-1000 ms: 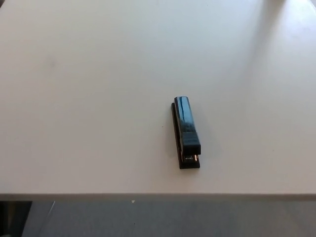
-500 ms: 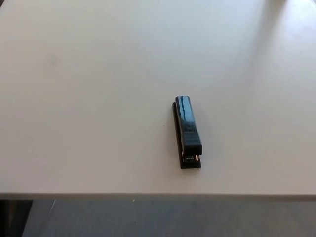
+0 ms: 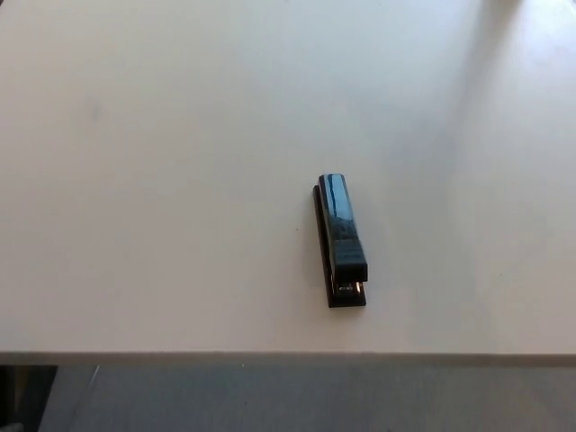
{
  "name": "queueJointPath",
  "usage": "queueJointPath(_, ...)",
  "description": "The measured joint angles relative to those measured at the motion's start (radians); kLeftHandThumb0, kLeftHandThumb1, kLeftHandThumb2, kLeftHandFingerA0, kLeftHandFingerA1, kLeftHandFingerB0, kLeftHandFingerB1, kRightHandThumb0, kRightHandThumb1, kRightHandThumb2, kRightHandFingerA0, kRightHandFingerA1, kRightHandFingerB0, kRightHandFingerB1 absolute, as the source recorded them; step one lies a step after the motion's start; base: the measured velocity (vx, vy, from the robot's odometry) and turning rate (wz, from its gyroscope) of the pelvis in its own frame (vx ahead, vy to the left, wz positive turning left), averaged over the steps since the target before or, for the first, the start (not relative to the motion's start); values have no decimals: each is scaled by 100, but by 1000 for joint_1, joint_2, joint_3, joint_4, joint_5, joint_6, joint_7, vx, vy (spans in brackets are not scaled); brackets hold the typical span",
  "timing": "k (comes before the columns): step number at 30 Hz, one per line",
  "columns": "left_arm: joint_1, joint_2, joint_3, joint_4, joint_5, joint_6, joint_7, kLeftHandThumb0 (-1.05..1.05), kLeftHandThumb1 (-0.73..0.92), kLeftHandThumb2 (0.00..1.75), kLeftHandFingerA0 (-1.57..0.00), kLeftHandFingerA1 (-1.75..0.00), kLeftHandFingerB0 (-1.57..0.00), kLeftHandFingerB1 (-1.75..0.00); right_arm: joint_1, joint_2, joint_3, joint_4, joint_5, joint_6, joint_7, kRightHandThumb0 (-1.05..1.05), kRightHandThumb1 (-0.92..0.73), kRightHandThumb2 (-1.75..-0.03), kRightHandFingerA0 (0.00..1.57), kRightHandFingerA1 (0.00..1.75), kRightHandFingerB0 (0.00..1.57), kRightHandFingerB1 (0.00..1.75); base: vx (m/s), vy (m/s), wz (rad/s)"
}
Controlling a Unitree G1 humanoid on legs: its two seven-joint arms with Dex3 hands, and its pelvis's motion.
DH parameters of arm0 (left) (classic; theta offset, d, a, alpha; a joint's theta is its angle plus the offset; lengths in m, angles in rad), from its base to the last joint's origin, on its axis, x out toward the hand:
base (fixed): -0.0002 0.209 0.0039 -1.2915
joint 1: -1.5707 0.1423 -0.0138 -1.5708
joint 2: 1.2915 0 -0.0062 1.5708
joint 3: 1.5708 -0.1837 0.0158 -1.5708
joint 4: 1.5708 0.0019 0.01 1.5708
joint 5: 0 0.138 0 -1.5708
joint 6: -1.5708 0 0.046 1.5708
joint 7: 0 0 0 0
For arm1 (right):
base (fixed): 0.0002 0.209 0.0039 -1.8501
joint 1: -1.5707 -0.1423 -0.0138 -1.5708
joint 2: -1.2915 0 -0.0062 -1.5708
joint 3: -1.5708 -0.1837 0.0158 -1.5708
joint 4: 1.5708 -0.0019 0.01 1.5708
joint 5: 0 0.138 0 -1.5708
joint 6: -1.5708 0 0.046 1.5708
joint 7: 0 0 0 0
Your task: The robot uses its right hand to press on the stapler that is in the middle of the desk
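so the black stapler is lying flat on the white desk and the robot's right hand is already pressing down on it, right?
Not quite. The black stapler does lie flat on the white desk, but the head view shows no hand on it: neither robot hand is in the picture, and nothing touches the stapler.

A long, shiny black plastic stapler [image 3: 341,239] lay flat on the white desk [image 3: 162,180], closed, near the front edge, pointing almost straight away.
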Motion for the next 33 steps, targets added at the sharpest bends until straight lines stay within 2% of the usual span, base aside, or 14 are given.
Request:
queueJointPath(3,-6,10,-1,6,0,-12,-5,-37,47,107,-2,-49,0,-46,14,53,93,26,-13,-2,43,-22,-80,-64,127,84,73,99,-3,-4,2)
queueJointPath(4,-8,13,-1,6,0,-13,-6,-36,49,108,-1,-50,0,-46,22,59,103,22,-11,-1,54,-21,-83,-64,125,90,78,78,-13,-14,7)
queueJointPath(5,-10,17,-1,6,0,-13,-6,-36,48,108,-2,-50,0,-46,37,67,111,3,-7,2,70,-21,-81,-64,124,98,74,98,0,0,0)
queueJointPath(8,-12,22,0,8,0,-13,-8,-37,49,108,-1,-49,0,-46,66,96,129,-83,19,25,117,-17,-81,-64,125,96,70,116,0,0,0)
queueJointPath(11,-16,22,-1,9,-1,-15,-11,-37,48,108,-2,-49,0,-46,68,154,159,-119,43,53,157,-17,-81,-65,129,83,72,107,0,0,0)
queueJointPath(17,-28,25,-1,13,-3,-36,-16,-36,51,109,-1,-49,0,-46,63,321,233,45,54,76,201,-20,-83,-65,126,91,71,101,-2,-2,1)
queueJointPath(18,-27,25,0,15,-4,-39,-16,-77,90,68,-18,-33,-21,-29,61,337,238,74,53,77,202,-15,-83,-64,124,99,71,104,0,0,0)
queueJointPath(19,-27,25,0,18,-5,-40,-17,-37,50,108,-1,-49,0,-46,59,362,243,115,53,77,203,-17,-82,-64,123,104,75,104,0,0,0)
queueJointPath(20,-27,26,-1,20,-6,-43,-17,-77,88,67,-17,-31,-22,-29,57,380,246,145,52,78,203,-14,-83,-64,124,103,73,101,0,0,0)
queueJointPath(21,-27,26,-1,22,-6,-46,-18,-77,88,67,-17,-32,-22,-30,57,400,246,173,53,79,203,-12,-82,-66,125,101,73,104,0,0,0)
queueJointPath(22,-27,26,-1,23,-8,-49,-19,-36,51,109,-1,-49,-1,-46,57,419,245,204,56,79,206,-13,-81,-67,126,102,70,115,0,0,0)
queueJointPath(23,-28,26,-1,24,-8,-54,-20,-36,51,109,-1,-49,0,-46,56,437,244,241,56,75,209,-15,-81,-65,127,98,69,117,0,0,0)
queueJointPath(24,-28,26,-2,24,-8,-57,-21,-76,89,67,-18,-32,-22,-30,56,448,244,270,56,73,211,-16,-82,-65,127,96,68,114,0,0,0)
queueJointPath(33,-36,31,-13,30,-8,-73,-24,-77,88,67,-19,-34,-24,-30,47,544,257,422,49,47,217,-18,-79,-64,126,101,74,111,0,0,0)
